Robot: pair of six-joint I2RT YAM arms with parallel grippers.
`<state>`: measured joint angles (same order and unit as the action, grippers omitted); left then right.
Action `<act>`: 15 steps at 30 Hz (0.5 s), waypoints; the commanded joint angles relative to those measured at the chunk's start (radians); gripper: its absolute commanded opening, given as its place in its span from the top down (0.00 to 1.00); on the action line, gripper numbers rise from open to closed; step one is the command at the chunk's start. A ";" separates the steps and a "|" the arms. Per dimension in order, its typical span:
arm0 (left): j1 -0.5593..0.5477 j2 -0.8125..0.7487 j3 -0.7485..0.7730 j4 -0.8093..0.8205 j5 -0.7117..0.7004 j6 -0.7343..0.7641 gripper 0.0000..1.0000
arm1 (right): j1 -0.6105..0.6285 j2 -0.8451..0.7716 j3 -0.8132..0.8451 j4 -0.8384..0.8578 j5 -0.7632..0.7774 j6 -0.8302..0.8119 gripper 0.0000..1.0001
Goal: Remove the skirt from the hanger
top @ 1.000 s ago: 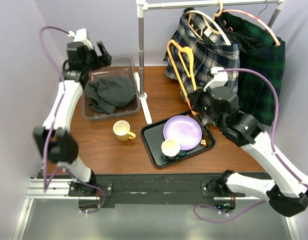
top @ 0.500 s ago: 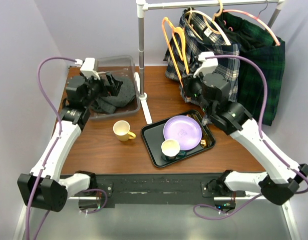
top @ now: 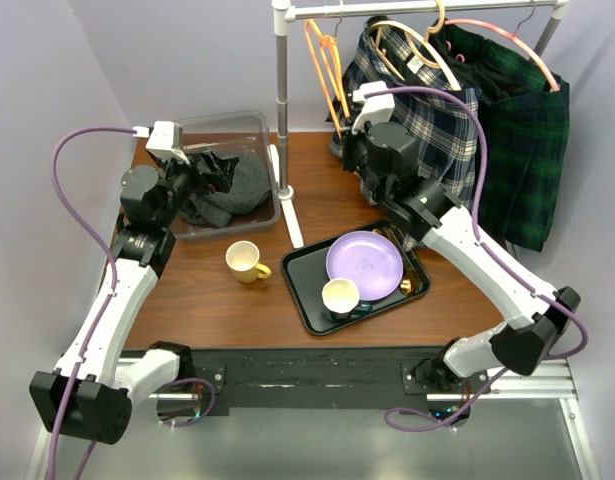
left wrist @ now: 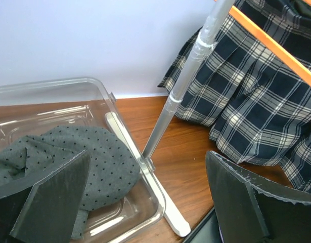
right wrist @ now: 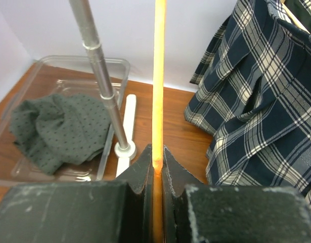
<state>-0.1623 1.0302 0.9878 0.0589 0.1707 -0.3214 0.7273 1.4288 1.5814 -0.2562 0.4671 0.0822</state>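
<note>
Since a second ago your right gripper (top: pixel 345 128) has lifted the orange hanger (top: pixel 327 65) up beside the rail (top: pixel 417 9), and your left gripper (top: pixel 213 170) has shifted above the bin (top: pixel 223 120). Your right jaws are clamped on the hanger's bare bar, which stands upright. The skirt (top: pixel 235 186), grey with dark dots, lies crumpled in the clear bin, off the hanger. Your left jaws are spread wide high above the table, holding nothing.

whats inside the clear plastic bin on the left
A crumpled grey dotted garment lies in the clear bin. Whatever may be under the cloth is hidden.
</note>
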 commanded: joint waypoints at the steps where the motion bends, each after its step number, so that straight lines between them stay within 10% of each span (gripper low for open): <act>1: -0.002 0.004 -0.005 0.042 -0.017 -0.001 0.00 | 0.000 0.024 0.080 0.086 0.050 -0.041 1.00; 6: -0.002 0.004 -0.012 0.045 -0.027 -0.005 0.00 | 0.000 0.062 0.098 0.072 0.065 -0.035 1.00; 15: 0.000 0.008 -0.011 0.042 -0.037 -0.002 0.00 | 0.001 0.004 0.088 -0.049 0.035 0.027 0.52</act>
<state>-0.1623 1.0431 0.9833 0.0589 0.1532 -0.3218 0.7273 1.5036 1.6413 -0.2741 0.5053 0.0792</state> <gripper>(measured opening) 0.997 0.434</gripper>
